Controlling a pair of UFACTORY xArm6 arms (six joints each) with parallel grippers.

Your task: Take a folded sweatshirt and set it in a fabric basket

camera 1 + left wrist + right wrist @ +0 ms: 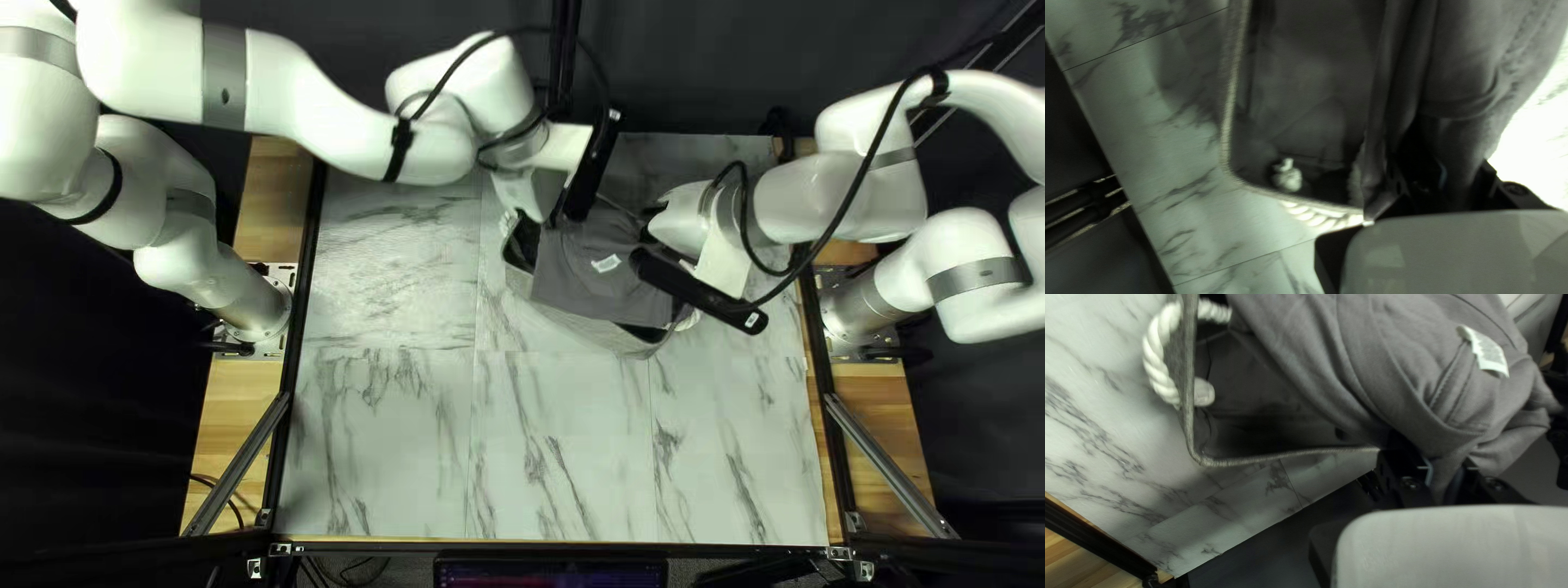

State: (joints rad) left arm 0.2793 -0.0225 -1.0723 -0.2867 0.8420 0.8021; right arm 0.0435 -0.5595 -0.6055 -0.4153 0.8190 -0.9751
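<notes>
In the top left view, my left gripper (553,216) and right gripper (655,209) hold the grey sweatshirt (572,264) over the grey fabric basket (593,330), covering most of its opening. The left wrist view has cloth (1459,87) pinched in my left gripper (1456,177), beside the basket's rim (1227,125). Seen from the right wrist, the sweatshirt (1372,359) is bunched between both fingers of my right gripper (1445,476), just by the basket rim (1263,457). The basket's dark inside shows past the cloth in both wrist views; the sweatshirt's underside is hidden.
A white rope handle (1158,362) stands out from one end of the basket. The marble-patterned table (392,436) extends to the left and front of it. Black frame bars (296,327) run along the table's sides, and both arms reach in over its far half.
</notes>
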